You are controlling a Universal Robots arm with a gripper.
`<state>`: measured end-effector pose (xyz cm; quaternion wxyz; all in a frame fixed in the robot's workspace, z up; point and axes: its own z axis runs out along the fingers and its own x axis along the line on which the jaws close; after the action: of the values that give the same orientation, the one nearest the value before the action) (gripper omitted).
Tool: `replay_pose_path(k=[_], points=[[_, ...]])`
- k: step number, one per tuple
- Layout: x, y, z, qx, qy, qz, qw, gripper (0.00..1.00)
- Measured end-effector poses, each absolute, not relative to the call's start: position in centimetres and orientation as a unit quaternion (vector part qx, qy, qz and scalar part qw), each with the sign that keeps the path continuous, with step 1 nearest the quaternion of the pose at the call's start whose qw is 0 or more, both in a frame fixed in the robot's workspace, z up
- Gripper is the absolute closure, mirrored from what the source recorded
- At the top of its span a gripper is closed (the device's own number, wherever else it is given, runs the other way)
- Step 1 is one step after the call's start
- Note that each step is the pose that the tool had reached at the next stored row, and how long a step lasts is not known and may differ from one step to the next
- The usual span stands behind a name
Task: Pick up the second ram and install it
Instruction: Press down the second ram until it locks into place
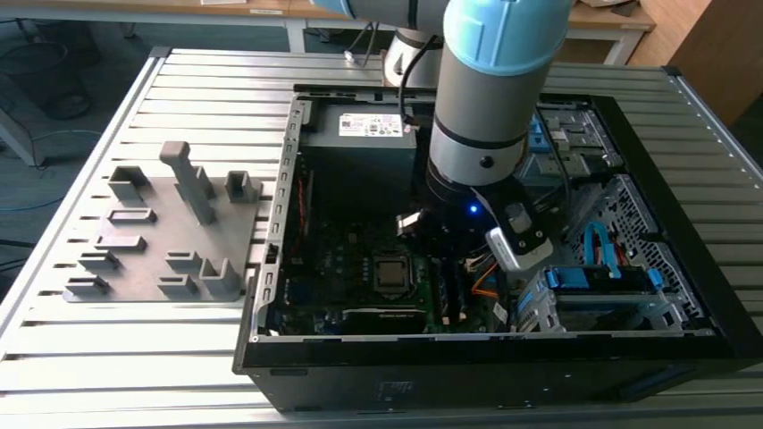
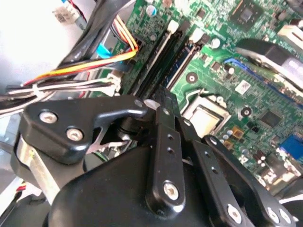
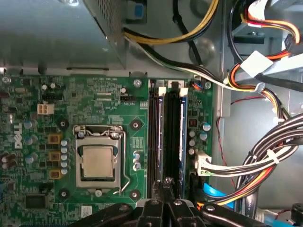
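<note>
Though the gripper (image 3: pixel 168 183) hangs low inside the open case (image 1: pixel 277 268), right over the end of the memory slots (image 3: pixel 179 142), its fingers (image 2: pixel 166 137) are drawn narrow, almost together. They pinch nothing.

I cannot pick out the ram for certain. My best reading is the dark thin strip (image 3: pixel 160 142) standing on edge in the slot bank on the board (image 3: pixel 94 94), beside the processor socket (image 3: pixel 97 163). If so, it already sits in a slot, with the fingertips at or just above one end.

By that reading its long axis runs along the slots. In the exterior view that is from the power supply (image 1: pixel 357 134) end of the case toward the near wall. The contact edge faces down into the board.

Such a stick should be light and stiff, but thin and easily harmed. It is best held by its two flat faces near the top edge, clear of the contacts, and pressed straight down without twisting. The case lies on a slatted desk (image 1: pixel 120 357).
</note>
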<state>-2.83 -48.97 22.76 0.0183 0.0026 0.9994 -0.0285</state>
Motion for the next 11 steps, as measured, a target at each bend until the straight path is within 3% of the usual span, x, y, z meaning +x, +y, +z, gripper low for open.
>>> replay_pose_path(k=[11], points=[[-2.83,-49.00,21.85,0.002,0.999,-0.032,0.017,0.90]])
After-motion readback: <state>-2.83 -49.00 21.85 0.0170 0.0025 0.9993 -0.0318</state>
